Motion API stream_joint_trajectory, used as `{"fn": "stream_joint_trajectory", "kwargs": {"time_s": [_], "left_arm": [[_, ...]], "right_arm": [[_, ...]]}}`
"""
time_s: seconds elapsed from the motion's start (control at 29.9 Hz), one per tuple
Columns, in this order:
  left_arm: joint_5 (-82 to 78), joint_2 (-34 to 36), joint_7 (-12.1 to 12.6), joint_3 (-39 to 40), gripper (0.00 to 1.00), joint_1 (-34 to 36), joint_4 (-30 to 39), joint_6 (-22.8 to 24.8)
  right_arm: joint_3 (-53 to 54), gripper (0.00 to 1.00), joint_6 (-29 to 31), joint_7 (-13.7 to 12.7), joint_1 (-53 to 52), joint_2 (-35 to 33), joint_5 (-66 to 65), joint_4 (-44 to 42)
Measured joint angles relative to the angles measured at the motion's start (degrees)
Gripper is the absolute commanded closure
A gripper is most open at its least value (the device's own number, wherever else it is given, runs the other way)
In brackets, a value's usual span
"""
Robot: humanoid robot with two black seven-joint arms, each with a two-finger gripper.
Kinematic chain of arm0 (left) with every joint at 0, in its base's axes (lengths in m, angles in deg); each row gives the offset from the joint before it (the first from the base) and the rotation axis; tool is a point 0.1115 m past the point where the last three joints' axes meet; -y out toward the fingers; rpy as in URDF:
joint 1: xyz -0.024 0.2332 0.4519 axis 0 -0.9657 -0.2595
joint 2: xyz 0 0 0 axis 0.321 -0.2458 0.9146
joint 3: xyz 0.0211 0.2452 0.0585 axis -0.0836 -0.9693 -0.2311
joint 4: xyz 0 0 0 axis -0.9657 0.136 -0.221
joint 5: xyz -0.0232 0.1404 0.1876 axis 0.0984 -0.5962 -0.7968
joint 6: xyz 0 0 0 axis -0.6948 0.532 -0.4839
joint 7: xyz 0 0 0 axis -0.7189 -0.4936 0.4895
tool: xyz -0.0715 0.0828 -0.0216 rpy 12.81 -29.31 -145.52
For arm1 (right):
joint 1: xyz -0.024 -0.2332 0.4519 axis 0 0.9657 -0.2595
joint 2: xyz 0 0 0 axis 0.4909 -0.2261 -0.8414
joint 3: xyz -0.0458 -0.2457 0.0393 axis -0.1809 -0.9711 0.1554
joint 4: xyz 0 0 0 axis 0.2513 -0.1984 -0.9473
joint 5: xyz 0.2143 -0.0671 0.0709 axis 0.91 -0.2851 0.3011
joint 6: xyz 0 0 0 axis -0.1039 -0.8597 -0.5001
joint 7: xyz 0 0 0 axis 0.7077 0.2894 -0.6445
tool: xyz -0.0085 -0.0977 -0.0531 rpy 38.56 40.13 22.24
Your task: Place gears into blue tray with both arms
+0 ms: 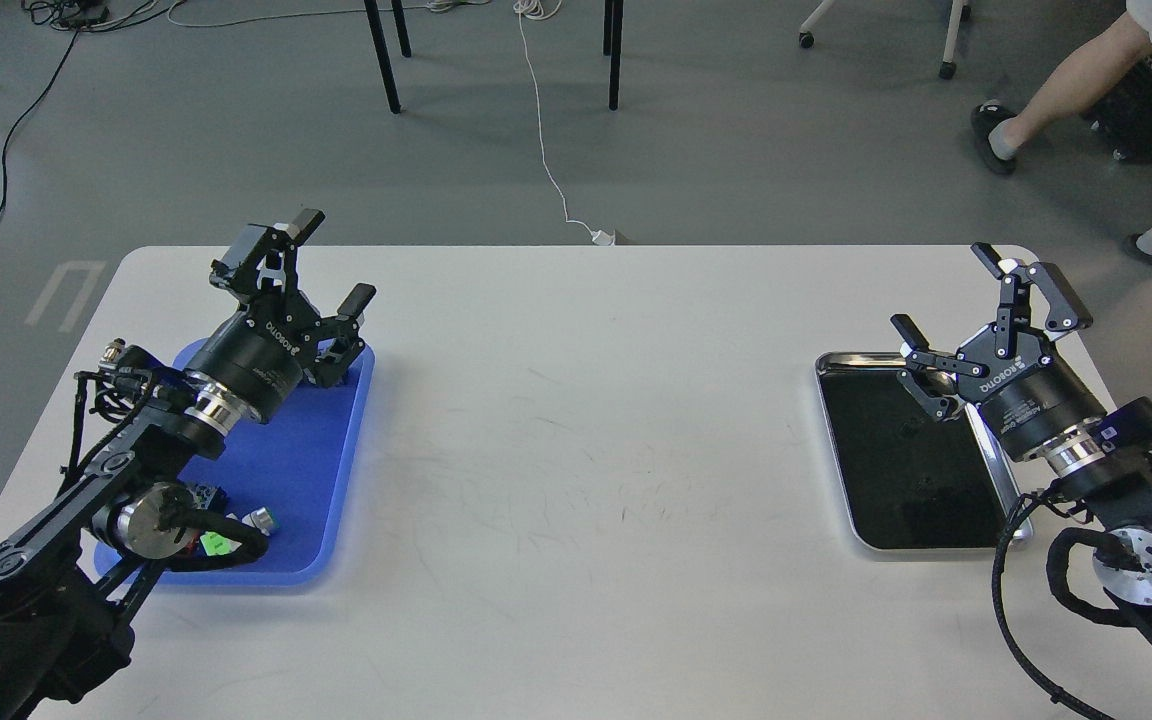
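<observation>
The blue tray lies on the left side of the white table. My left gripper hovers over its far end, open, with nothing between its fingers. Over the far edge of a steel tray on the right, my right gripper also stands open and empty. I cannot make out any gears: they are hidden or too small to tell against the dark surfaces.
The shiny steel tray has a dark inside with faint specks I cannot identify. A green-capped switch and a small silver part lie at the blue tray's near end, partly behind my left arm. A person's legs are at the far right.
</observation>
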Motion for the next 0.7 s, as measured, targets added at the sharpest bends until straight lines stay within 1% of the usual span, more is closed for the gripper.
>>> {"fn": "stream_joint_trajectory", "kwargs": {"time_s": [0.2,0.4,0.54,0.6,0.7], "left_arm": [[-0.06,-0.08,-0.88,0.13,0.02,-0.61,0.92,0.47],[0.53,0.28,-1.05,-0.18,0.02,-0.56,0.26,0.85],[0.58,0.33,-1.08,-0.21,0.02,-0.55,0.2,0.9],[0.71,0.36,-1.37,-0.05,0.02,-0.55,0.46,1.04],[1.27,0.36,-2.42,0.17,0.02,-0.54,0.84,1.13]], "right_arm": [[0.37,0.0,0.07,0.3,-0.09,-0.76,-0.02,0.55],[0.32,0.0,0.25,0.55,-0.76,-3.19,-1.41,1.83],[0.25,0.0,0.26,0.55,-0.84,-3.53,-1.6,2.06],[-1.31,0.0,0.45,0.55,-5.98,-7.4,-7.7,2.37],[-5.41,0.0,0.61,0.65,-13.41,-13.16,-17.71,2.71]]}}
